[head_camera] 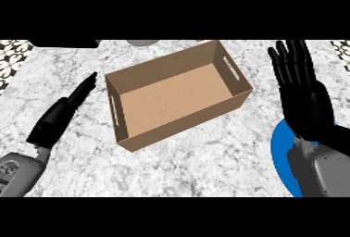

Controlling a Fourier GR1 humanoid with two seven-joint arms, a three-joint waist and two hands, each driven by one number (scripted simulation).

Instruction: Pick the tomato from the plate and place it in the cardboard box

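- Cardboard box [179, 95] sits in the middle of the marble counter [205, 157], turned at an angle, its open top showing a bare brown floor and a slot handle cut in each short wall.
- The blue plate [279, 155] lies at the near right, mostly covered by the right forearm; only its left rim shows.
- The tomato is not visible anywhere: not on the exposed part of the plate, not in the box, and I cannot tell whether it is hidden under the arm.
- The right hand [304, 95] is above the plate's far side, fingers straight and spread, pointing away, grasping nothing visible.
- The left hand [60, 115] lies to the left of the box, apart from it, fingers straight and together, pointing far-right toward the box's left corner, released and empty.
- A grey round object [140, 42] peeks in at the far edge.
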